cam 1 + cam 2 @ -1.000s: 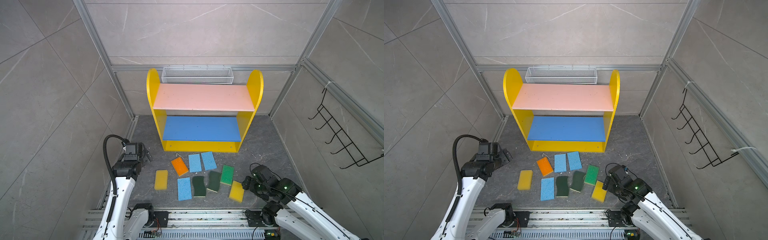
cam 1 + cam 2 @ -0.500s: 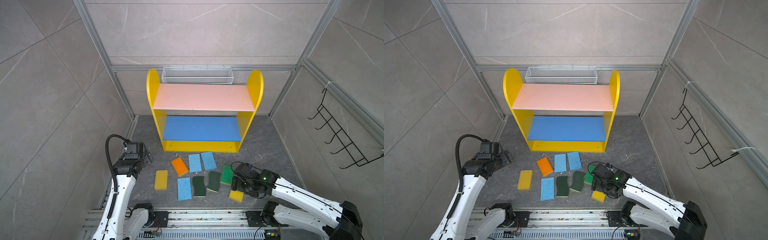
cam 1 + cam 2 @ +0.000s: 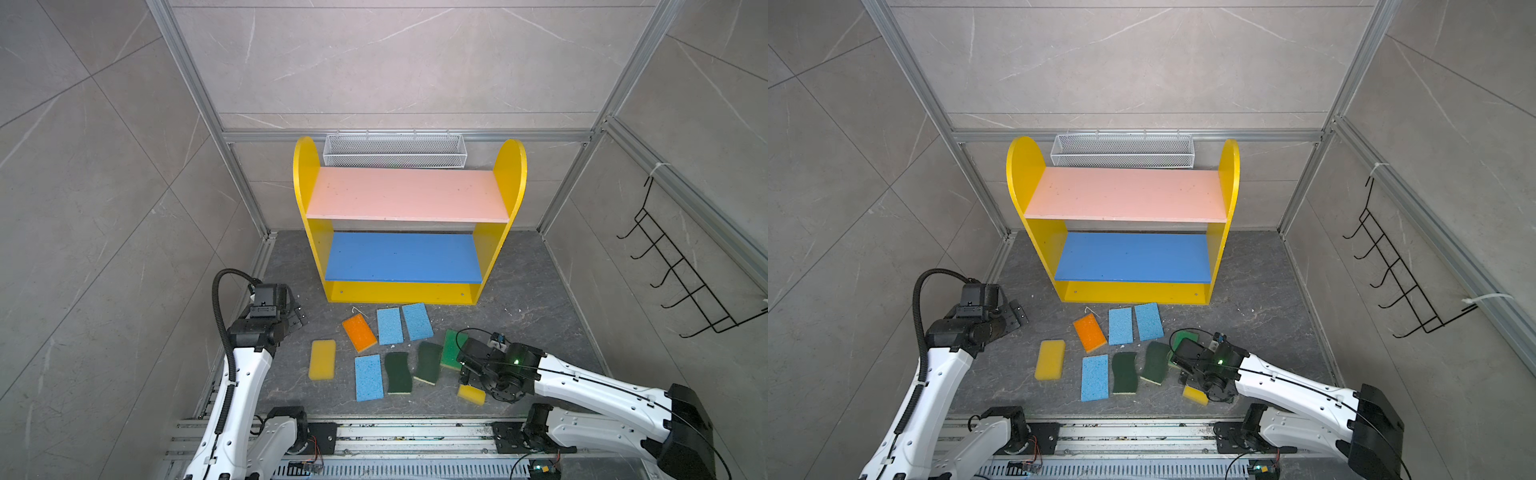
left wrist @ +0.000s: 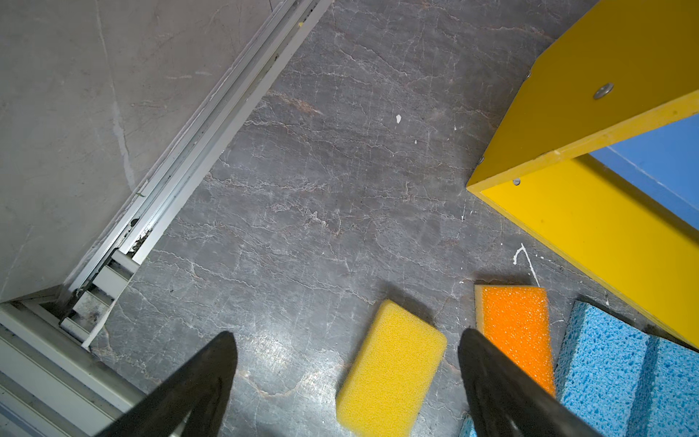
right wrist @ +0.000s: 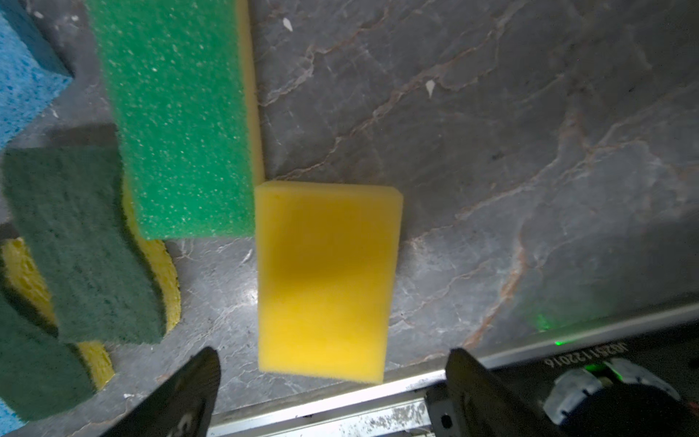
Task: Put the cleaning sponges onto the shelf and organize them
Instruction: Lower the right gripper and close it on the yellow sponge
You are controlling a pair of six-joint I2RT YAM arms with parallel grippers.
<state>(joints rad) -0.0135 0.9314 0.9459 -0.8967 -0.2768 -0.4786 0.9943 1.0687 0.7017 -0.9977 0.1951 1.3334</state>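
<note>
The yellow shelf [image 3: 498, 245] stands at the back with its pink board [image 3: 405, 195] and blue board [image 3: 403, 257] bare. The cleaning sponges lie on the floor in front of it: a yellow block [image 3: 322, 359], an orange-topped one [image 3: 359, 332], three light-blue ones [image 3: 390, 326], two dark-green scourers [image 3: 398, 372] and a bright-green-topped one [image 3: 451, 353]. My right gripper [image 3: 462, 368] [image 5: 334, 359] hangs open over a second yellow block [image 5: 325, 280] [image 3: 471, 394], not touching it. My left gripper [image 3: 297, 320] [image 4: 347, 338] is open and empty above the floor, left of the first yellow block [image 4: 391, 369].
A white wire mesh basket [image 3: 394, 150] hangs behind the shelf. A black hook rack [image 3: 681, 282] is on the right wall. Aluminium rails [image 3: 399, 432] run along the front edge, close to the second yellow block. Tiled walls close in both sides.
My right arm swung left and forward until its gripper came over the front-right yellow block, jaws widening slightly. My left gripper drifted a little toward the sponges.
</note>
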